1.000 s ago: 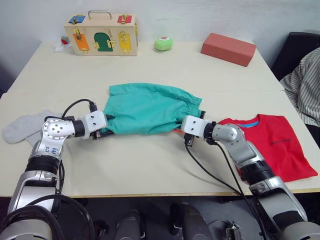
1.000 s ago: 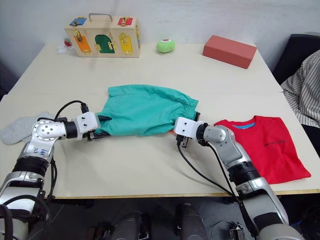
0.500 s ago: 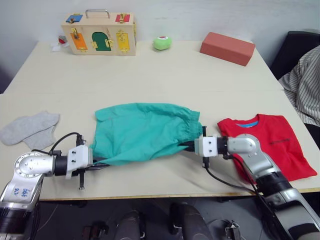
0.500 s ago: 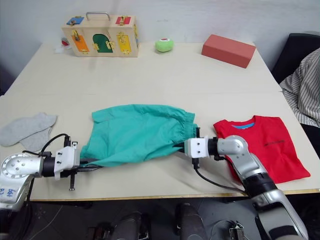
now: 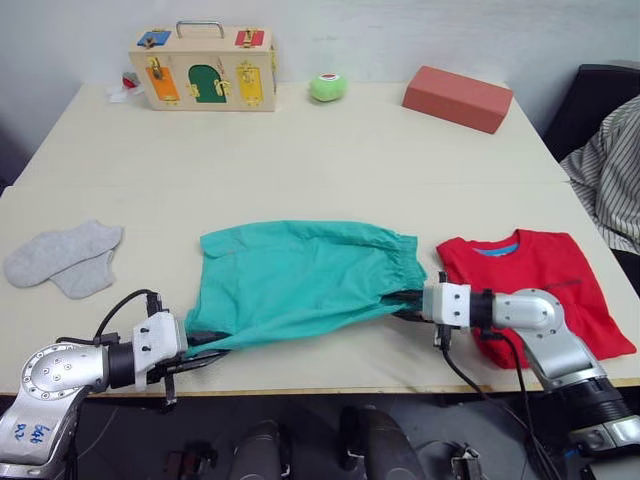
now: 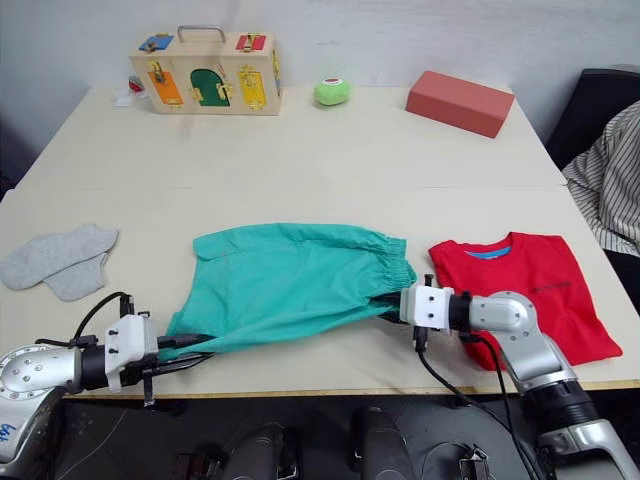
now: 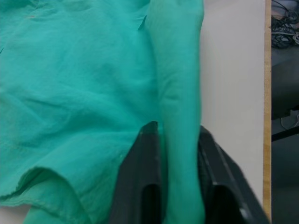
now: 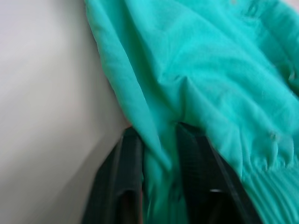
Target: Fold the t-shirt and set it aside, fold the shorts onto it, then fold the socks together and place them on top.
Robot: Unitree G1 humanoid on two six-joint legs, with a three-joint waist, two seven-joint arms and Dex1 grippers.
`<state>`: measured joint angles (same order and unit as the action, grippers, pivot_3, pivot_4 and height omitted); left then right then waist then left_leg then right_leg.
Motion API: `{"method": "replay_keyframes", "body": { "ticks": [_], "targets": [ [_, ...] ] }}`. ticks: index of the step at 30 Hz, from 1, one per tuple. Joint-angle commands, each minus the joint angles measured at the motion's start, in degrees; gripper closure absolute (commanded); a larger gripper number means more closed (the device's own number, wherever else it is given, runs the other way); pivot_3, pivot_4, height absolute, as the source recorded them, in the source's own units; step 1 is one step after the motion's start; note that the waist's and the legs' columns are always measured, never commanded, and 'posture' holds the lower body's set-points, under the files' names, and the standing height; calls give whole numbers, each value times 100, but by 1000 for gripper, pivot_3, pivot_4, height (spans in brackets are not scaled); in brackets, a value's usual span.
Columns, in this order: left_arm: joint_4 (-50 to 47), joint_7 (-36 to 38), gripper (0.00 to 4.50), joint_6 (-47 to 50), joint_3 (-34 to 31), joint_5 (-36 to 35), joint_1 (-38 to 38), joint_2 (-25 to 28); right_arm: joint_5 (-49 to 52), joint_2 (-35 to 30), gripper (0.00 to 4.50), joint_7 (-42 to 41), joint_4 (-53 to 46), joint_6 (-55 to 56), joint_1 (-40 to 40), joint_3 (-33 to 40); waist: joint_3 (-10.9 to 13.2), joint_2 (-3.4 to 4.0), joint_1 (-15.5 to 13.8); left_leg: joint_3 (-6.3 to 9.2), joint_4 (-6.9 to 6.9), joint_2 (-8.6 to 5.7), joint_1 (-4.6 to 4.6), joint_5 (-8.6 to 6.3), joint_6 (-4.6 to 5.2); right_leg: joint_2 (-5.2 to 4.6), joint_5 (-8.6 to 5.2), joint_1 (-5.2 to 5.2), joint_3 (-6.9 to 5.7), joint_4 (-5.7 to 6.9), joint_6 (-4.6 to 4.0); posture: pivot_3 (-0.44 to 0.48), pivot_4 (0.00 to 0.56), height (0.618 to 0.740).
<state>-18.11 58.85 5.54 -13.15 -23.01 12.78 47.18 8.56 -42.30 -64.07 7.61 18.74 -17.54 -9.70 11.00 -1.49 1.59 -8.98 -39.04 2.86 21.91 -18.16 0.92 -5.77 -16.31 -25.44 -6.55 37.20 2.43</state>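
Observation:
The teal-green shorts (image 5: 300,277) lie spread near the table's front edge, waistband toward the right. My left gripper (image 5: 203,343) is shut on the shorts' near left corner, a fold of teal cloth (image 7: 180,140) pinched between its black fingers (image 7: 142,186). My right gripper (image 5: 402,303) is shut on the waistband end, with cloth (image 8: 159,154) running between its fingers (image 8: 194,158). The folded red t-shirt (image 5: 540,275) lies flat just right of the shorts, behind my right arm. The grey socks (image 5: 65,257) lie together at the table's left.
A wooden latch box (image 5: 203,66), a green ball (image 5: 327,87) and a salmon-red block (image 5: 457,97) stand along the far edge. A person in a striped sleeve (image 5: 608,180) sits at the right. The table's front edge (image 5: 330,385) runs just below both grippers.
Both grippers have pulled the shorts toward the front edge and spread them wider. The left arm drew back and left, the right arm back and right.

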Motion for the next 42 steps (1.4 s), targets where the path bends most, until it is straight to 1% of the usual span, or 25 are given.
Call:
{"method": "replay_keyframes", "body": {
  "ticks": [1,2,4,5,6,7,8,10,11,13,14,16,18,19,20,22,23,25,28,33,37,39,42],
  "targets": [
    [-632,-38,2271,1085,-408,-1053,119,119,802,-236,2068,-642,-239,-299,121,314,0,0,-2,0,0,1,0,0,1,0,0,1,0,0,0,0,150,740],
    [-749,258,1936,1272,-555,-1223,267,353,1159,-415,1705,-925,-457,-708,253,401,0,0,-3,1,0,1,0,0,1,0,0,2,0,1,0,0,150,740],
    [-808,673,1297,1467,-810,-1336,485,696,1724,-719,1031,-1352,-860,-1328,509,538,0,1,-7,5,1,3,0,0,1,1,0,2,-2,-2,0,0,150,740],
    [-780,821,1019,1590,-1003,-1450,590,817,2113,-880,1018,-1461,-1149,-1774,690,657,2,7,-13,6,1,3,0,0,1,1,-1,4,-3,-5,-2,0,150,740],
    [-710,890,1019,1781,-1191,-1536,678,930,2503,-1009,1018,-1485,-1461,-2212,877,806,2,8,-15,6,1,1,0,-1,2,1,-1,4,-6,-8,-2,0,150,740],
    [-641,943,1019,2114,-1406,-1778,719,1050,2990,-1141,1018,-1422,-1820,-2768,1052,978,2,8,-16,8,1,3,1,-2,4,2,-2,5,-8,-10,-3,0,150,740],
    [-580,915,984,2360,-1515,-2085,559,1073,3444,-1132,1196,-1213,-2105,-3218,1121,1142,2,8,-17,15,1,3,0,-3,5,2,-3,10,-13,-14,-5,0,150,740],
    [-553,819,972,2651,-1513,-2489,129,1055,3947,-1017,1689,-863,-2435,-3778,1132,1327,2,9,-15,32,2,4,-1,-18,21,1,-3,19,-20,-16,-7,0,150,740],
    [-532,645,1161,2627,-1380,-2529,-231,917,3923,-823,2056,-573,-2543,-3822,1042,1331,2,8,-20,38,1,5,-2,-19,22,1,-1,22,-20,-17,-10,0,150,740],
    [-420,250,1560,2473,-917,-2327,-1019,539,3607,-322,2754,110,-2707,-3860,768,1126,1,8,-31,50,2,6,-13,-20,18,2,3,40,-27,-23,-15,0,150,740],
    [-322,61,1927,2283,-578,-2016,-1406,297,3195,41,3190,539,-2693,-3737,588,929,0,13,-36,50,6,5,-31,-35,-10,3,3,61,-28,-27,-16,0,150,740],
    [-136,-190,2548,2047,46,-1458,-1929,-77,2444,640,3886,1249,-2589,-3579,332,559,-4,14,-35,47,21,3,-70,-38,-21,5,3,98,-28,-36,-16,0,150,740],
    [238,-433,3184,1651,721,-741,-2322,-495,1606,1241,4500,1879,-2343,-3268,123,141,-5,15,-26,39,26,1,-65,-17,-50,8,3,91,-27,-33,-15,0,150,740],
    [479,-669,3526,1492,966,-431,-2478,-753,1161,1520,4500,2182,-2191,-3041,43,-58,-5,15,-23,34,31,0,-63,-10,-39,11,3,86,-26,-34,-16,0,150,740],
    [746,-915,3810,1358,1135,-207,-2601,-1045,921,1782,4500,2340,-2053,-2906,-9,-243,-5,15,-21,29,37,-2,-60,-7,-33,14,2,80,-26,-35,-16,0,150,740],
    [1232,-1359,4475,991,1307,210,-2723,-1535,464,2166,4500,2641,-1766,-2680,-45,-522,-6,14,-7,19,37,0,-53,-3,-27,21,1,74,-25,-39,-15,0,150,740],
    [1474,-1592,4475,852,1315,363,-2725,-1756,285,2257,4500,2669,-1647,-2625,-60,-655,-6,14,0,17,36,3,-48,-2,-25,24,1,72,-24,-36,-15,0,150,740],
    [2009,-2015,4475,354,1403,869,-2692,-2015,-83,2404,4500,2840,-1394,-2516,-109,-806,-6,13,2,14,36,3,-46,-3,-23,25,1,71,-22,-34,-14,0,150,740],
    [2322,-2177,4475,-6,1515,1189,-2591,-2202,-458,2486,4500,3109,-896,-2254,-139,-759,-7,12,-2,13,26,3,-48,-4,-17,20,1,72,-21,-49,-12,0,150,740],
    [2426,-2370,4475,60,1444,1370,-2433,-2182,-458,2310,4500,3263,-541,-1906,28,-215,-13,18,-2,17,30,3,-73,-8,-14,10,1,89,-20,-35,-12,0,150,740],
    [2442,-2230,4475,128,1378,1298,-2192,-2046,-401,2168,4500,3413,-310,-1810,141,276,-28,38,-4,17,36,3,-79,-8,-15,9,1,91,-19,-33,-12,0,150,740],
    [2560,-2251,4475,106,1325,1307,-2105,-2021,-94,2222,4500,3465,-112,-1849,158,625,-34,45,-18,17,36,1,-80,-8,-15,7,1,92,-19,-33,-12,0,150,740],
    [2769,-2311,4475,53,1169,1257,-2117,-2046,287,2326,4500,3446,-40,-1882,141,935,-53,55,-37,19,35,-4,-84,-10,-8,-2,1,99,-20,-34,-11,0,150,740]
  ]
}}
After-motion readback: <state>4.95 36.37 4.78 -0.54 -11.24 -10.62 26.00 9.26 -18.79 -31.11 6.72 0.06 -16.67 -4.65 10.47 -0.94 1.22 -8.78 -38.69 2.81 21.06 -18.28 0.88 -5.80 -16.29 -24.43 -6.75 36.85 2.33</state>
